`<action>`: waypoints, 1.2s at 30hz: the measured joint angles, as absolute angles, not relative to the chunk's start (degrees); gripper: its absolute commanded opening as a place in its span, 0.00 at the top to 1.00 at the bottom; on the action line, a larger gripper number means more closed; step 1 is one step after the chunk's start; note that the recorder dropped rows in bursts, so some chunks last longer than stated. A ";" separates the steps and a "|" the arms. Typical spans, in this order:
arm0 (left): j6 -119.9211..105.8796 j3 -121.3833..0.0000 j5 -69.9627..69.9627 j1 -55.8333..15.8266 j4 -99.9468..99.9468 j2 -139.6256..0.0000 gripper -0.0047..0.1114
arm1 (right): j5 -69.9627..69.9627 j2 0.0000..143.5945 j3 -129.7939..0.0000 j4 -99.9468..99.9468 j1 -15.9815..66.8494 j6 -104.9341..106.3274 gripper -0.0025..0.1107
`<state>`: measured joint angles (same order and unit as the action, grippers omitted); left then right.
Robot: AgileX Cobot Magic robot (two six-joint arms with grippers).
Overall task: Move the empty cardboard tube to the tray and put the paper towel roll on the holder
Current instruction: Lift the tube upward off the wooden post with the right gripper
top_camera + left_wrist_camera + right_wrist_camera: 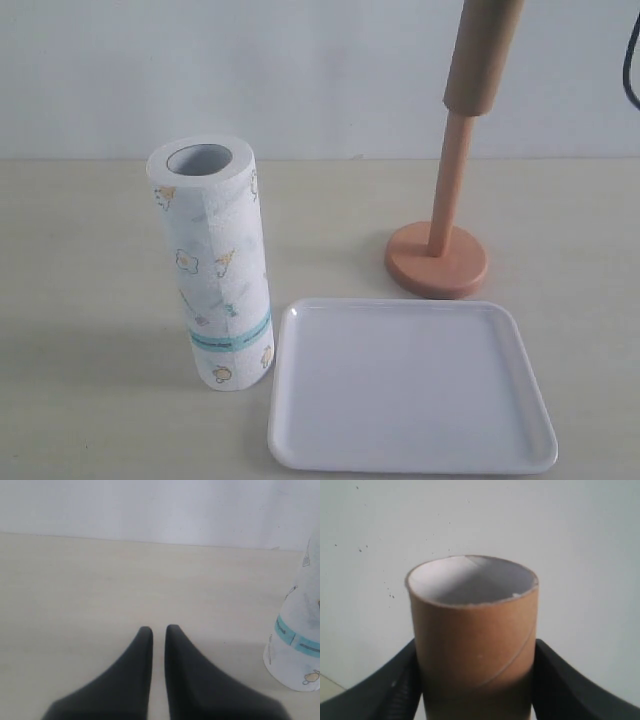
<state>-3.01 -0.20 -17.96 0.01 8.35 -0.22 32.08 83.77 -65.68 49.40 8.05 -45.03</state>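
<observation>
The empty cardboard tube (483,50) hangs slightly tilted at the top right, its lower end still round the top of the holder's pole (453,185). My right gripper (476,652) is shut on the tube (472,630), one black finger on each side; in the exterior view this gripper is out of frame. The holder's round base (437,262) stands just behind the white tray (410,390), which lies flat with nothing on it. The paper towel roll (215,270) stands upright left of the tray. My left gripper (159,629) is shut with nothing in it, low over the table, the roll (300,645) off to one side.
A pale wall runs behind the beige table (90,300). A black cable (630,60) hangs at the right edge of the exterior view.
</observation>
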 measured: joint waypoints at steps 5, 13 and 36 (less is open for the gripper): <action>-3.01 -0.20 -17.96 0.01 8.35 -0.22 0.88 | 29.08 83.77 -70.97 57.54 8.05 -54.02 0.98; -3.01 -0.20 -17.96 0.01 8.35 -0.22 0.88 | 25.95 82.49 -77.20 68.24 8.05 -66.12 0.98; -3.01 -0.20 -17.96 0.01 8.35 -0.22 0.88 | 22.32 63.82 -83.69 94.60 8.05 -88.91 0.98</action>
<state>-3.01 -0.20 -17.96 0.01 8.35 -0.22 22.32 63.82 -83.69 94.60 8.05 -88.91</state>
